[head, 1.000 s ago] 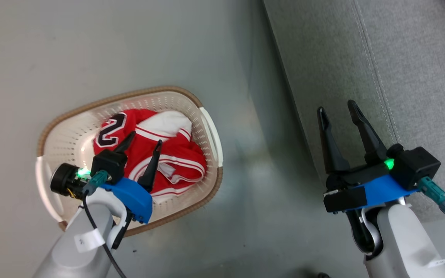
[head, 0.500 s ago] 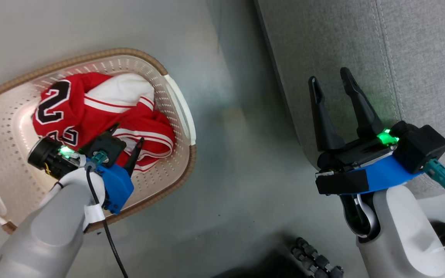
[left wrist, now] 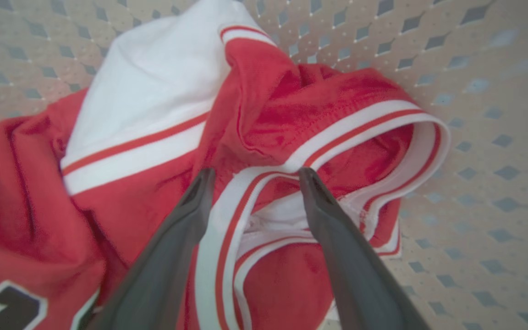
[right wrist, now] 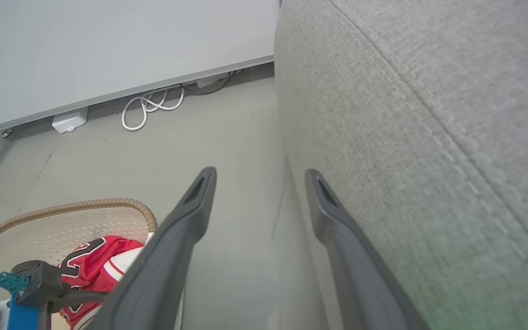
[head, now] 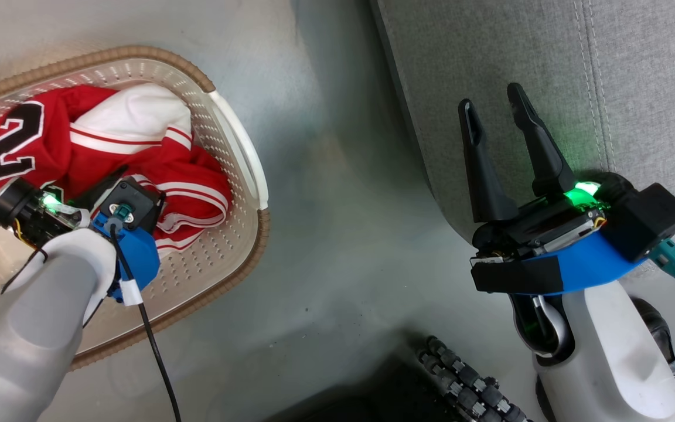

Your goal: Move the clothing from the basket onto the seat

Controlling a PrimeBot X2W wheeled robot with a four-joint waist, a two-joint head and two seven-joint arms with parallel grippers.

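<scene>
Left end effector (left wrist: 255, 176) spread wide, tips astride the clothing's (left wrist: 287, 101) striped hem in the basket (head: 208, 275) — right end effector (head: 493, 101) likewise spread, empty, by the seat (head: 490, 41).

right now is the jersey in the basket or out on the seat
In the basket: the jersey lies crumpled on the perforated floor within the brown rim, apart from the seat.

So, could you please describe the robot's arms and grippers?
The left forearm and right forearm are smooth pale grey. The left gripper and right gripper each have two long dark tapering jaws, a blue-and-black mount, a green light and a teal connector. A black cable runs along the left.
</scene>
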